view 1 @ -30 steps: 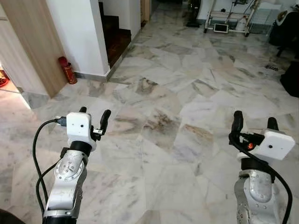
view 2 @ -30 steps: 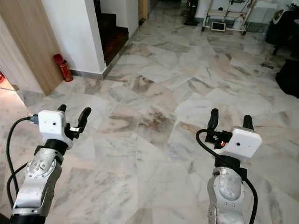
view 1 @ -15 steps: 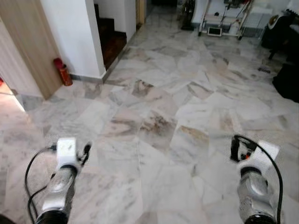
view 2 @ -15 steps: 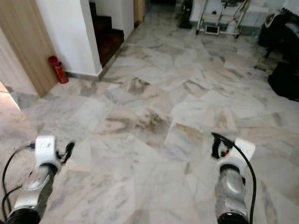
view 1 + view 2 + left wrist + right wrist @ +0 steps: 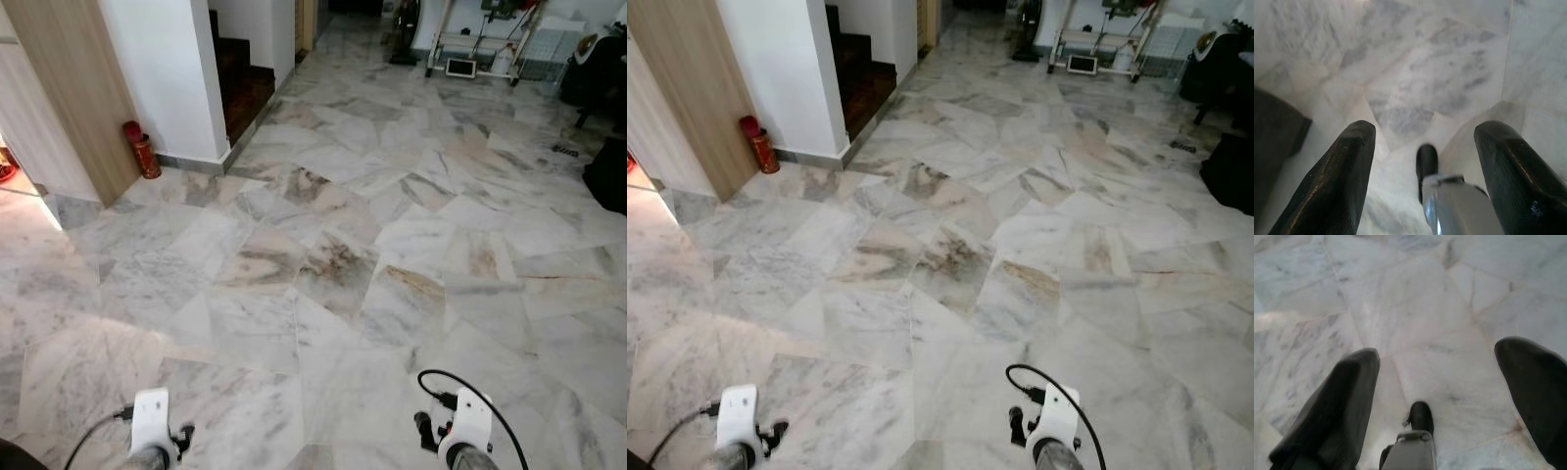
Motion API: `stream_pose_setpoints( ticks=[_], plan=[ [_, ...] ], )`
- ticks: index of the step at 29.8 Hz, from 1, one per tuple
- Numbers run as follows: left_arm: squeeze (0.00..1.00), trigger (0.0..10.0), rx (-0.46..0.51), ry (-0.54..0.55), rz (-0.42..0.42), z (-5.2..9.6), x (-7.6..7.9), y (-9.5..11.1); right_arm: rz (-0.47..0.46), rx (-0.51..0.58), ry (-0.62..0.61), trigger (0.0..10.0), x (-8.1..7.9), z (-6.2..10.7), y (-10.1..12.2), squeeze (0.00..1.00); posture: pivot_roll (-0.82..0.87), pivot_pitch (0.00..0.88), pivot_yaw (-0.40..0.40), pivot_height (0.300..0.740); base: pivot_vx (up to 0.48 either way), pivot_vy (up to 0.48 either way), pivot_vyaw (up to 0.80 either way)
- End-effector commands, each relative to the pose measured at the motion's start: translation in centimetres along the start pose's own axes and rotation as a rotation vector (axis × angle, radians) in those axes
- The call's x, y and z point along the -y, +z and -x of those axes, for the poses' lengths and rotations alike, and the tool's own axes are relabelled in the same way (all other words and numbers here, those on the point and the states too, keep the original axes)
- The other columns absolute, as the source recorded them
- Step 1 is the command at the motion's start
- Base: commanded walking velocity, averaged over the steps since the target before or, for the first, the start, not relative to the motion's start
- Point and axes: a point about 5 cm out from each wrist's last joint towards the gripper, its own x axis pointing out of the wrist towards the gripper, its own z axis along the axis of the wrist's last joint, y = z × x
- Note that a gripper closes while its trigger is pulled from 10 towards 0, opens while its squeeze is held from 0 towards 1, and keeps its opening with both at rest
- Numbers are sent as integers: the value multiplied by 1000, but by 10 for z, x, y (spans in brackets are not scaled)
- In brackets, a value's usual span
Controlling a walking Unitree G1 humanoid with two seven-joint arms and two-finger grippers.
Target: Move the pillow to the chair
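Both grippers [image 5: 1420, 142] [image 5: 1435, 382] low, spread over marble floor [image 5: 333, 225].

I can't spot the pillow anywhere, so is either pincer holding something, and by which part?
Nothing is held. The left pincer and right pincer are both open over bare marble floor.

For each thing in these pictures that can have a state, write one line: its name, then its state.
Left gripper: open, empty, over the grey-veined marble floor.
Right gripper: open, empty, over the same floor.
Red cylindrical fire extinguisher: upright, at the wall corner.
Dark wooden stairs: unobstructed.
White wheeled metal rack: standing at the far end.
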Motion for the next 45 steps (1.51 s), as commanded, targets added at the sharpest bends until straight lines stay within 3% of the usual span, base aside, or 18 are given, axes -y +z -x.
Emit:
stream_pose_setpoints(
  ticks=[1, 4, 13, 17, 24, 45],
  plan=[
    [0, 10000, -12, 15, 16, 0, -2, -3, 23, -32, 19, 10000, -3, 0, -5, 0, -45, 0, -29, 740, 0, 0, 0],
    [0, 10000, -31, 10, -27, 0, 1, -5, 31, -58, 23, 10000, -4, 1, -11, 0, -26, 0, -30, 740, 0, 0, 0],
    [0, 10000, -27, 14, -25, 1, -5, -5, 83, -46, 75, 10000, -21, -2, -3, 0, -23, 0, -9, 740, 0, 0, 229],
    [0, 10000, -27, 17, -52, 1, -7, -4, 69, -46, 79, 10000, -21, -2, -4, 0, -25, 0, -9, 740, 0, 0, 744],
    [0, 10000, -28, 49, -13, 1, -13, -5, 62, -54, 64, 10000, -23, -1, -7, 0, -11, 0, -7, 740, 0, 0, 766],
    [0, 10000, -43, 44, -28, 2, -13, -9, 69, -61, 50, 10000, -20, 0, -10, 0, -20, 0, -13, 740, 0, 0, 800]
  ],
)
